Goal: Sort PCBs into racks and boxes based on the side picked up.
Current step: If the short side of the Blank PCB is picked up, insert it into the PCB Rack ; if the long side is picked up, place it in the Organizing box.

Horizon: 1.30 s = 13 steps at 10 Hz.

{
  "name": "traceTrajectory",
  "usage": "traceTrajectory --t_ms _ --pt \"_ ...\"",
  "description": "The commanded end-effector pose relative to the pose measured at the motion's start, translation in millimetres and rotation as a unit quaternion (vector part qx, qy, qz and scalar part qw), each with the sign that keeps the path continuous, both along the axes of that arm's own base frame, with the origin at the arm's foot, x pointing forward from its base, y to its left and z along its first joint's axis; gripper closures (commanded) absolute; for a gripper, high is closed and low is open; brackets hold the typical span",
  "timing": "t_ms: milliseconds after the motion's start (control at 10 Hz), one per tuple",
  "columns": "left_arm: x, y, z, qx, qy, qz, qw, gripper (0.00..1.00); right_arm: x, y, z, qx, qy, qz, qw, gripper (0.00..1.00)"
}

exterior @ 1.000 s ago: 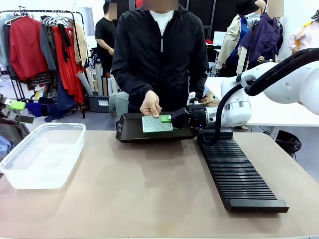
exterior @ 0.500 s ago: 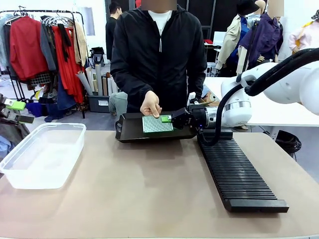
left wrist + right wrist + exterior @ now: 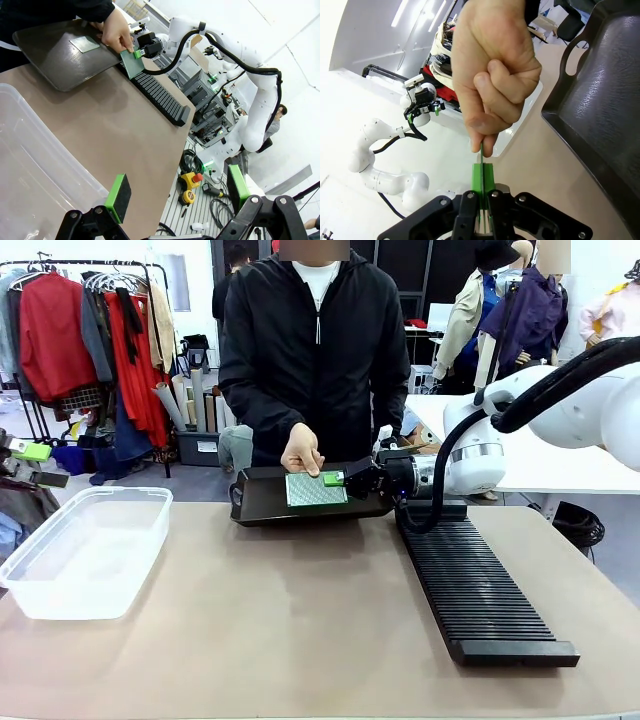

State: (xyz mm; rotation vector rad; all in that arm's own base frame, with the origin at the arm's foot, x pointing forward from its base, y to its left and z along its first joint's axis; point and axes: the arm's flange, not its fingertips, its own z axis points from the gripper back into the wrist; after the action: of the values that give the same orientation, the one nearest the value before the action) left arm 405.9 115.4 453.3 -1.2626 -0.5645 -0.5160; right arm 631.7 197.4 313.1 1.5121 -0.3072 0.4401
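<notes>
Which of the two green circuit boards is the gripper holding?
The PCB standing under the person's hand; the right gripper clamps its edge. The other PCB lies flat in the tray.

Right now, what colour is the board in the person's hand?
The board is green with a fine dotted grid; the front view shows it best.

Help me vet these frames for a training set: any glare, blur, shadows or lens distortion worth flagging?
Front view: even light, sharp, with a soft shadow under the tray. Left wrist view: the wide-angle lens tilts and stretches the table; bright background. Right wrist view: the hand looms huge up close, the board is seen edge-on, upper left is washed out white.
</notes>
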Motion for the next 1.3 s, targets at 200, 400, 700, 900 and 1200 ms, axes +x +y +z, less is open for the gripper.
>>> traceTrajectory --t_ms 200,400,700,900,1200 --pt "-0.3 0.2 1.4 -0.001 -0.002 0.000 1.000 0.00 -0.1 0.9 0.6 0.002 -0.008 0.001 1.000 1.00" --pt "-0.3 0.2 1.4 -0.001 -0.002 0.000 1.000 0.00 -0.1 0.9 0.6 0.002 -0.008 0.001 1.000 1.00" --pt "-0.3 0.2 1.4 -0.001 -0.002 0.000 1.000 0.00 -0.1 0.9 0.6 0.002 -0.008 0.001 1.000 1.00" --pt "-0.3 0.2 1.4 -0.001 -0.002 0.000 1.000 0.00 0.0 0.0 0.0 0.000 0.000 0.000 1.000 1.00" --pt "-0.3 0.2 1.4 -0.001 -0.002 0.000 1.000 0.00 -11.5 -32.3 27.4 0.041 -0.036 0.033 0.998 1.00"
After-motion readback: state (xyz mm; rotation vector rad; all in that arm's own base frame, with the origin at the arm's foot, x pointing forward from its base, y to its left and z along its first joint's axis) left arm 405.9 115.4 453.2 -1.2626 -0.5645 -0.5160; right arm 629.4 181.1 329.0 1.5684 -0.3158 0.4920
